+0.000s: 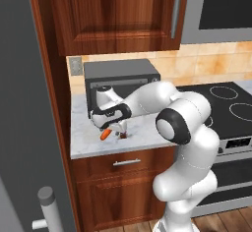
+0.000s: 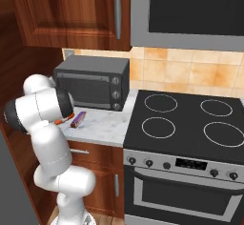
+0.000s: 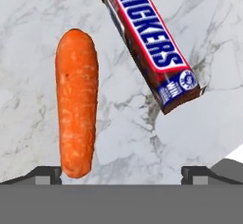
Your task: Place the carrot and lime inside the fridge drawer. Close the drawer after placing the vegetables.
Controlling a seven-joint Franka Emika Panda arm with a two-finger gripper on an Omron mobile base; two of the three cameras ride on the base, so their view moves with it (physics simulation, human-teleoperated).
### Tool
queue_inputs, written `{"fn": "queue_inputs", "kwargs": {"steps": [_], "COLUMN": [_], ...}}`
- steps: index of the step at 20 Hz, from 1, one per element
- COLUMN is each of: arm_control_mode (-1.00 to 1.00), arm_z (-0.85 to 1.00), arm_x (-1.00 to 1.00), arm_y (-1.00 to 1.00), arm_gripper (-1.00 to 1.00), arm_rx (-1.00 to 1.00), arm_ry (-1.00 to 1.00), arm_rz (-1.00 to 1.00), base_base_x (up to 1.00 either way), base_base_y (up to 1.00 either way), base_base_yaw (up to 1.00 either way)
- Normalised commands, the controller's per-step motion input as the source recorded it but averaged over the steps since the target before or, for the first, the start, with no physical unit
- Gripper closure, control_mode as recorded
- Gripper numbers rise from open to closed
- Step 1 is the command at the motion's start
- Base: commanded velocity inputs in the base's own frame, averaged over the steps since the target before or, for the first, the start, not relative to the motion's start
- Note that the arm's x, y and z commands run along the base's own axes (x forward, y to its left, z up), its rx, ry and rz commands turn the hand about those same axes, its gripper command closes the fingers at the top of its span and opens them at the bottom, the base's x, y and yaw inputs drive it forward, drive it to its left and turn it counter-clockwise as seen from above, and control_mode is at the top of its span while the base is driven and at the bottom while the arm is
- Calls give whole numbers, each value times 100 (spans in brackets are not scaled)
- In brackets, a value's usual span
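The orange carrot point(image 3: 77, 102) lies on the marble counter point(image 3: 123, 137), also seen as a small orange stub point(image 1: 105, 134) under the hand. My gripper point(image 3: 122, 173) hovers just above the counter, open, with nothing between its fingers. The carrot's near end lies beside the left fingertip point(image 3: 47, 173); the right fingertip point(image 3: 197, 173) stands over bare marble. In the left base view the gripper point(image 1: 112, 129) points down at the counter's left part. The lime and the fridge drawer are out of view.
A snack bar point(image 3: 152, 42) lies tilted right of the carrot, also visible point(image 2: 78, 118) from the right base. A dark toaster oven point(image 1: 120, 81) stands behind the hand. The grey fridge door point(image 1: 19, 128) stands left, the stove point(image 2: 190, 124) right.
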Motion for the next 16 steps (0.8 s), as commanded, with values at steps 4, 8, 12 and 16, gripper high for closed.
{"fn": "queue_inputs", "kwargs": {"steps": [4,8,12,16], "arm_control_mode": [-100,-100,-100,-100], "arm_z": [-22,-26,-20,-7], "arm_x": [0,4,25,34], "arm_y": [9,1,0,5], "arm_gripper": [-100,-100,-100,-100], "arm_rx": [0,0,0,0], "arm_ry": [0,0,0,0], "arm_rz": [-3,-3,-1,0], "base_base_x": [0,0,0,0], "base_base_y": [0,0,0,0], "base_base_yaw": [0,0,0,0]}}
